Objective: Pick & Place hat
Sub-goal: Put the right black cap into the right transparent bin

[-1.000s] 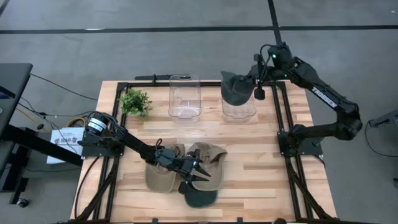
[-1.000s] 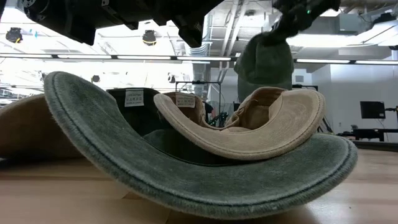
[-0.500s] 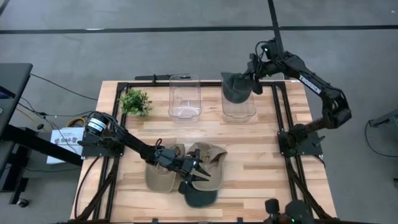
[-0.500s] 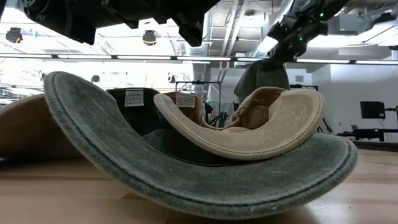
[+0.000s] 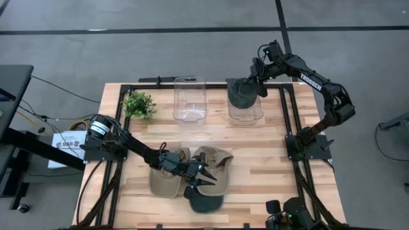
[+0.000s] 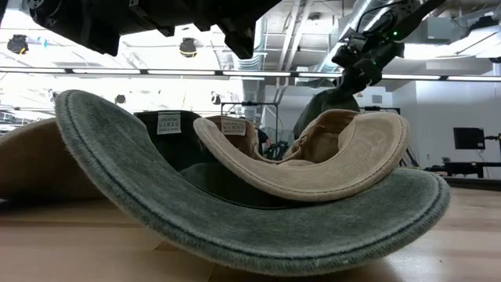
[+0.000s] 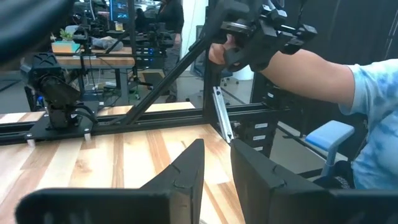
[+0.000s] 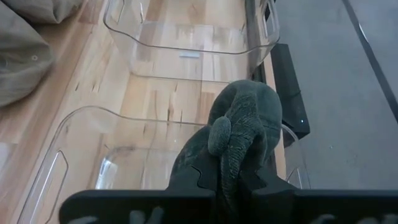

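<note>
A dark green hat point(image 5: 241, 93) hangs bunched from my right gripper point(image 5: 255, 85), which is shut on it at the far right, above the right clear bin point(image 5: 246, 114). In the low view this hat point(image 6: 322, 106) shows behind the pile. Near the table's front lie two tan hats point(image 5: 165, 182) point(image 5: 216, 158) and another green hat point(image 5: 206, 202), the tan one point(image 6: 337, 160) resting in the green brim point(image 6: 235, 227). My left gripper point(image 5: 206, 177) stands level just above this pile, open, with nothing between its fingers point(image 7: 186, 180). My right gripper pinches a gathered fold of the hat's cloth point(image 8: 231, 158) between its two fingers point(image 8: 196, 180), several layers bunched. The fingers slant down from the far right. The hat hangs below them over the bin's opening; whether it touches the bin I cannot tell.
A second clear bin point(image 5: 190, 99) stands left of the first, and a small green plant point(image 5: 138, 103) sits at the far left. A black frame point(image 5: 289, 121) edges the table. Beyond the table a person's arm in a light blue sleeve point(image 7: 348, 81) shows.
My right gripper has gone down and a little toward the table's left with the green hat, turning somewhat. The hat has sunk lower over the right bin and stays bunched in the hold.
</note>
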Available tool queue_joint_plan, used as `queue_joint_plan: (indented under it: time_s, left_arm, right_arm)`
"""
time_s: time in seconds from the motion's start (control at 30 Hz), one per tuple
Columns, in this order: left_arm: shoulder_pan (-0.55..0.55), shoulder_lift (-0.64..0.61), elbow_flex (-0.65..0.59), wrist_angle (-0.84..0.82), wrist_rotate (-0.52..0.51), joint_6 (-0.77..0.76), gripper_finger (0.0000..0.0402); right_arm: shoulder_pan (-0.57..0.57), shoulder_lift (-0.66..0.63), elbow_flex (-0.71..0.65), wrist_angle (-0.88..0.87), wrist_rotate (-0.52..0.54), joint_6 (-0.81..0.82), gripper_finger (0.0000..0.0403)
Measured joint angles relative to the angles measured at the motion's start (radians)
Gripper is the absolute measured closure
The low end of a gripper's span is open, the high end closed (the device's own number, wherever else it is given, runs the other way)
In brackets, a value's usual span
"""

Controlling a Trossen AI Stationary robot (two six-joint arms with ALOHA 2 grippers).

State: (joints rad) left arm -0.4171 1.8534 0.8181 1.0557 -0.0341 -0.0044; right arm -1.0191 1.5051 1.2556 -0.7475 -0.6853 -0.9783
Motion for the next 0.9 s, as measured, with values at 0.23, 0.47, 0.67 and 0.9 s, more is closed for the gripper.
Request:
queue_joint_plan:
  time_s: [0.23,0.47,0.67,0.9]
  left_arm:
    - [0.000,0.000,0.000,0.000,0.000,0.000,0.0325]
    - [0.000,0.000,0.000,0.000,0.000,0.000,0.0325]
    - [0.000,0.000,0.000,0.000,0.000,0.000,0.0325]
    - [0.000,0.000,0.000,0.000,0.000,0.000,0.0325]
  right_arm:
    - [0.000,0.000,0.000,0.000,0.001,0.000,0.0402]
    - [0.004,0.000,0.000,-0.003,0.004,0.010,0.0387]
    - [0.004,0.000,0.000,-0.001,0.004,0.037,0.0384]
    - [0.004,0.000,0.000,0.000,0.005,0.083,0.0356]
